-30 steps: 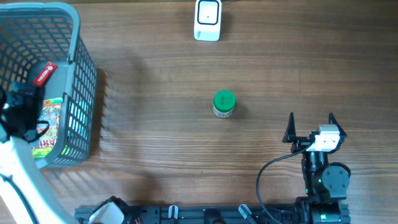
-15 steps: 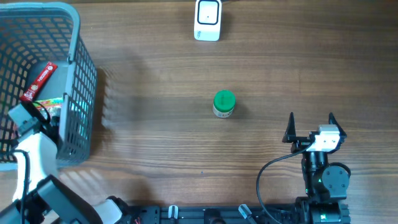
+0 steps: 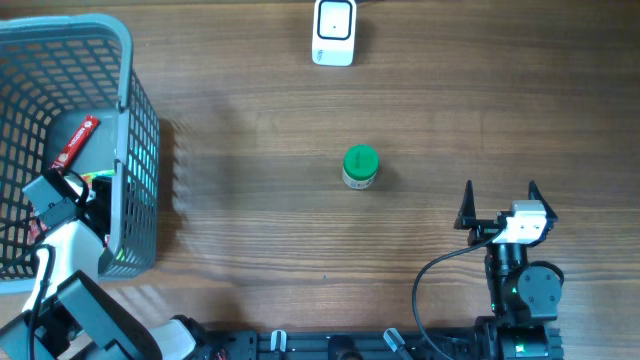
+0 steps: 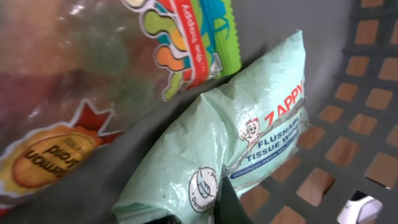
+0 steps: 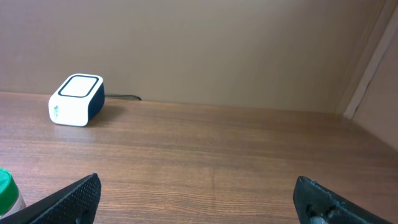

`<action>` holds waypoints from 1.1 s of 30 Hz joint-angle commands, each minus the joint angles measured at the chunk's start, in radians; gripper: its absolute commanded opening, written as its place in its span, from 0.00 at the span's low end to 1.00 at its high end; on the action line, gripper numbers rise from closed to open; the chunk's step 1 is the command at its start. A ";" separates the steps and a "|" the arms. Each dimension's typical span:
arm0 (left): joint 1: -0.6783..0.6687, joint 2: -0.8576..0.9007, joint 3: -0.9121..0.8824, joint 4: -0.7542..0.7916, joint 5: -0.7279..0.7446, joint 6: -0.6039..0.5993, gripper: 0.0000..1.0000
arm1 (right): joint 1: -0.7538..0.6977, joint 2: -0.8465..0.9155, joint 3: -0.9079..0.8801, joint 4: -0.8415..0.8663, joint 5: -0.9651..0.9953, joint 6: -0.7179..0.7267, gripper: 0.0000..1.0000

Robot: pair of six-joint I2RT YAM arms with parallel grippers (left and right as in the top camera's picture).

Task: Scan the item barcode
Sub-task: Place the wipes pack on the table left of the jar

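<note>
Inside the grey plastic lattice basket (image 3: 140,130), the left gripper (image 4: 214,208) is pressed together at the glossy, crinkled pale-green tissue-wipe pack (image 4: 249,124) (grip unclear), while the right gripper (image 3: 500,197) stands spread.

Table (image 3: 250,120): mid-brown wood, fine horizontal grain.
Basket (image 3: 141,130): grey-blue plastic, open square lattice.
Scanner (image 3: 334,31): white top, dark navy sides.
Bottle (image 3: 361,166): bright green cap, pale body; label print too small to read.
Packet (image 3: 76,140) in basket: red, white lettering.
Tissue pack (image 4: 242,149): pale mint green; red "ZAPPY" wording, smaller dark blue text, round blue-outlined emblems.
Snack bag (image 4: 93,74): glossy multicoloured print with white lettering on a red band, a lime-green edge, a red maple-leaf shape, and an orange-yellow oval with dark script.
Right end effector (image 3: 500,190): black fingers.
</note>
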 commanded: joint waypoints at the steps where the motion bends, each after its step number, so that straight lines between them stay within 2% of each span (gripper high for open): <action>1: 0.002 -0.019 0.078 -0.050 0.053 0.004 0.04 | -0.005 0.000 -0.001 0.002 -0.005 -0.009 1.00; 11: 0.002 -0.183 0.754 -0.401 0.065 0.004 0.04 | -0.005 0.000 -0.001 0.002 -0.005 -0.009 1.00; 14: -0.012 -0.249 0.865 -0.416 0.279 0.004 0.04 | -0.005 0.000 -0.001 0.002 -0.005 -0.009 1.00; 16: -0.057 -0.289 0.864 -0.451 0.340 0.012 0.04 | -0.005 0.000 -0.001 0.002 -0.005 -0.009 1.00; 17: -0.105 -0.308 0.864 -0.494 0.348 0.070 0.04 | -0.005 0.000 -0.001 0.002 -0.005 -0.009 1.00; 21: -0.417 -0.311 0.842 -0.737 0.336 0.499 0.04 | -0.005 0.000 -0.001 0.002 -0.005 -0.009 1.00; 23: -0.607 -0.282 0.760 -0.776 0.258 0.604 0.04 | -0.005 0.000 -0.001 0.002 -0.005 -0.009 1.00; 25: -0.717 -0.249 0.671 -0.738 0.200 0.603 0.04 | -0.005 0.000 -0.001 0.002 -0.005 -0.009 1.00; 28: -0.848 -0.169 0.472 -0.568 0.197 0.563 0.04 | -0.005 0.000 -0.001 0.002 -0.005 -0.009 1.00; 31: -0.899 -0.077 0.301 -0.360 0.196 0.453 0.04 | -0.005 0.000 -0.001 0.002 -0.005 -0.009 1.00; 33: -0.904 0.005 0.192 -0.209 0.178 0.320 0.04 | -0.005 0.000 -0.001 0.002 -0.005 -0.009 1.00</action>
